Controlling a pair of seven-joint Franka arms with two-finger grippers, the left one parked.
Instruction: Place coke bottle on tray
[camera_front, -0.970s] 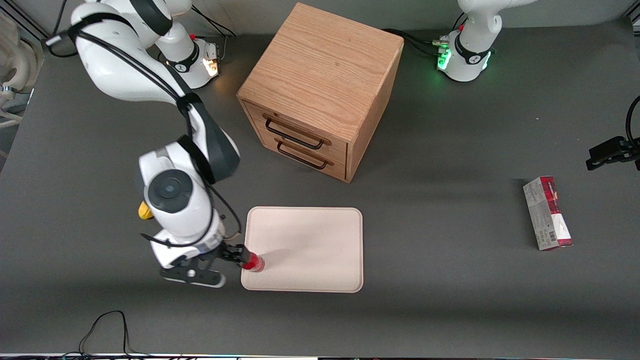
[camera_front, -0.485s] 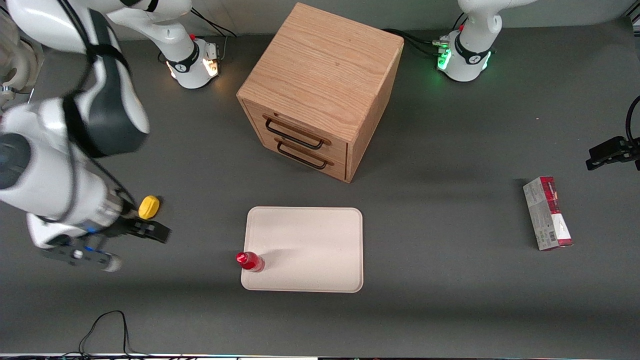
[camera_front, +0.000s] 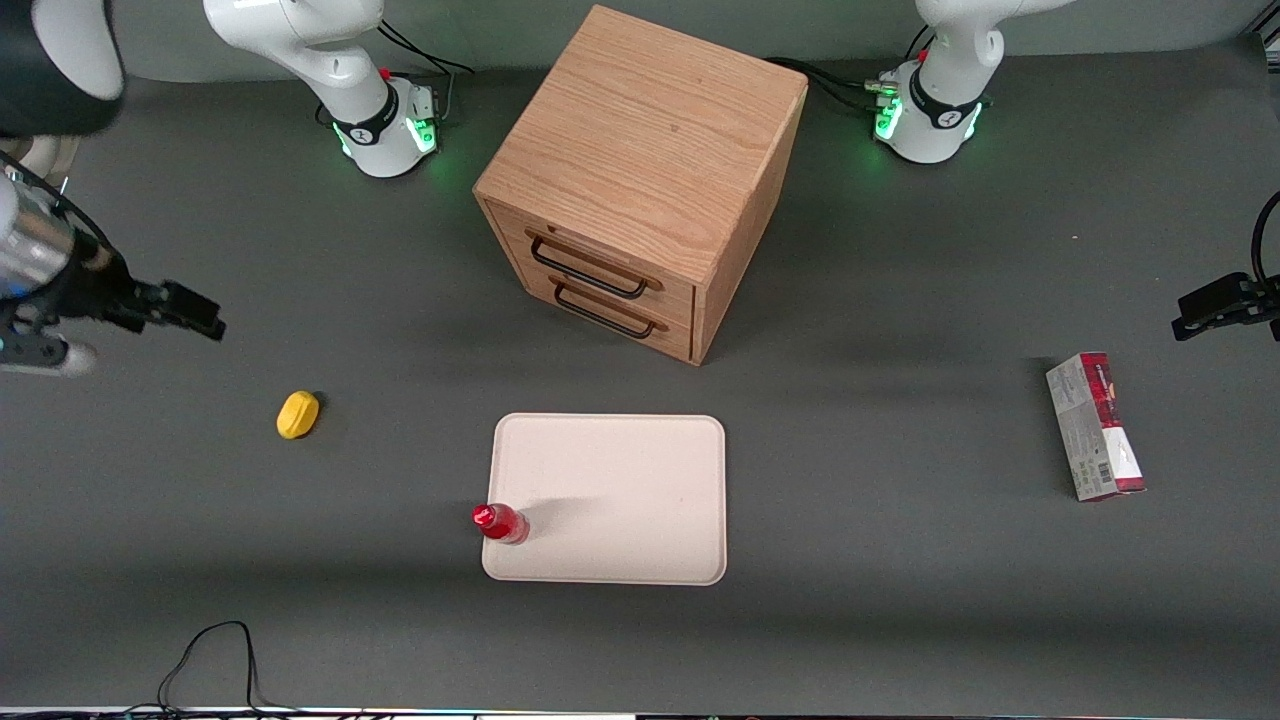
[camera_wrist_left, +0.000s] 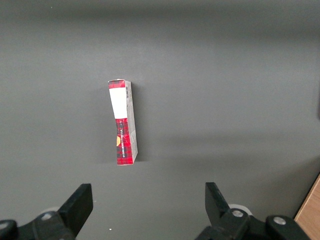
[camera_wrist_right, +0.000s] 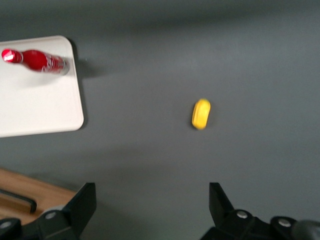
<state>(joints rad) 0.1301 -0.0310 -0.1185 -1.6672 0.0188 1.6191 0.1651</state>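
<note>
The small red coke bottle (camera_front: 500, 523) stands upright on the cream tray (camera_front: 620, 480), at the tray's corner nearest the front camera on the working arm's side. It also shows in the right wrist view (camera_wrist_right: 35, 60), on the tray's corner (camera_wrist_right: 45, 105). My right gripper (camera_front: 190, 315) is open and empty, raised high and far from the tray, toward the working arm's end of the table. In the right wrist view the gripper (camera_wrist_right: 150, 205) has its jaws wide apart with nothing between them.
A yellow lemon-like object (camera_front: 297, 414) lies on the table between the gripper and the tray; it shows in the right wrist view (camera_wrist_right: 201, 113). A wooden two-drawer cabinet (camera_front: 640, 180) stands farther from the camera than the tray. A red-and-grey carton (camera_front: 1095, 425) lies toward the parked arm's end.
My gripper let go of the bottle on the tray, then rose and drew away toward the working arm's end of the table. The bottle stays upright where it was set.
</note>
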